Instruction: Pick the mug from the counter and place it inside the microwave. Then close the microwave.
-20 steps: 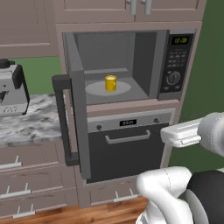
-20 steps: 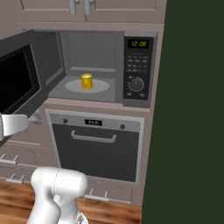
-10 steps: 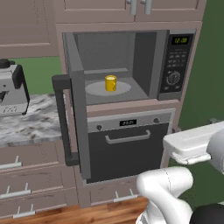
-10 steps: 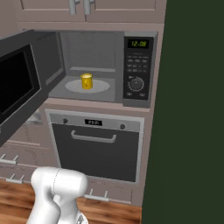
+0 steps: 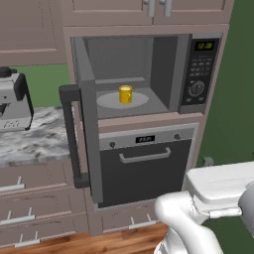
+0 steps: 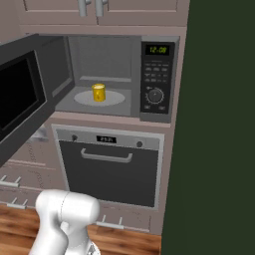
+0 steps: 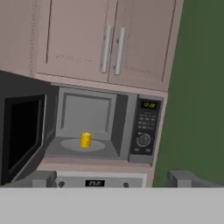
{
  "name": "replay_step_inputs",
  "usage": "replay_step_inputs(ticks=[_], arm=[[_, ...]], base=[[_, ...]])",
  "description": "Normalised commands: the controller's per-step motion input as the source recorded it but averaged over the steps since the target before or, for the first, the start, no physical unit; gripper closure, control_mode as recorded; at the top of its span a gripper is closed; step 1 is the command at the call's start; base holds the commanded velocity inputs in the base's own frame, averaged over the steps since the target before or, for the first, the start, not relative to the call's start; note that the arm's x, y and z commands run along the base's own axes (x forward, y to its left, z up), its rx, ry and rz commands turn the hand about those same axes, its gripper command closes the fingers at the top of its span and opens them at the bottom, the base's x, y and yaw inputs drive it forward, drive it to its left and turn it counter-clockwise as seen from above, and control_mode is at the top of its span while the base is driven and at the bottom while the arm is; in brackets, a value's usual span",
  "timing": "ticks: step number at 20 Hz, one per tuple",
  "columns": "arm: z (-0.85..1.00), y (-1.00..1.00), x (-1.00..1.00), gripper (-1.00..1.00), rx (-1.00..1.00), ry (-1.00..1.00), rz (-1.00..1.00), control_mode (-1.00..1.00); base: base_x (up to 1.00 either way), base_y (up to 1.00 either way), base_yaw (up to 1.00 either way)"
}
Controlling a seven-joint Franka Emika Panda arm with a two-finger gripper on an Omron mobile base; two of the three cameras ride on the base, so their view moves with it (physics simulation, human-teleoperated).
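Gripper (image 7: 112,178) stands released, jaws wide, holding nothing, well back from the microwave (image 5: 149,74). The mug (image 5: 125,94) sits upright on the turntable inside. Door (image 5: 87,124) hangs open left; it appears rigid and light, best pushed near its bar handle (image 5: 71,136).

We see the microwave (image 6: 122,74) with its door (image 6: 20,97) swung wide open to the left, dark glass facing us. Inside, the yellow mug (image 6: 98,92) stands upright on the round turntable (image 6: 117,98), about at its middle. To the right of the cavity sits the control panel (image 6: 156,77), with a green display above a keypad and a dial. Below is the oven (image 6: 109,169) with its horizontal handle, shut. Above are two cabinet doors (image 6: 99,10) with paired silver handles.
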Motion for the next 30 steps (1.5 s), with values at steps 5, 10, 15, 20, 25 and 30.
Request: replay_step_inputs(ticks=[5,10,15,20,25,30], arm=[[0.0,0.04,-0.33,-1.0,0.0,-0.03,-0.23,-1.0],[0.0,0.0,-0.38,-1.0,0.0,-0.01,-0.26,-1.0],[0.0,0.01,-0.3,-1.0,0.0,0.0,-0.24,-1.0],[0.0,0.05,-0.09,-1.0,0.0,0.0,-0.19,-1.0],[0.0,0.18,0.0,-1.0,0.0,0.0,-0.09,-1.0],[0.0,0.51,0.0,-1.0,-0.01,-0.05,0.0,-1.0]], base=[[0.0,0.0,0.0],[0.0,0.0,0.0],[0.0,0.0,0.0],[0.0,0.0,0.0],[0.0,0.0,0.0],[0.0,0.0,0.0]])
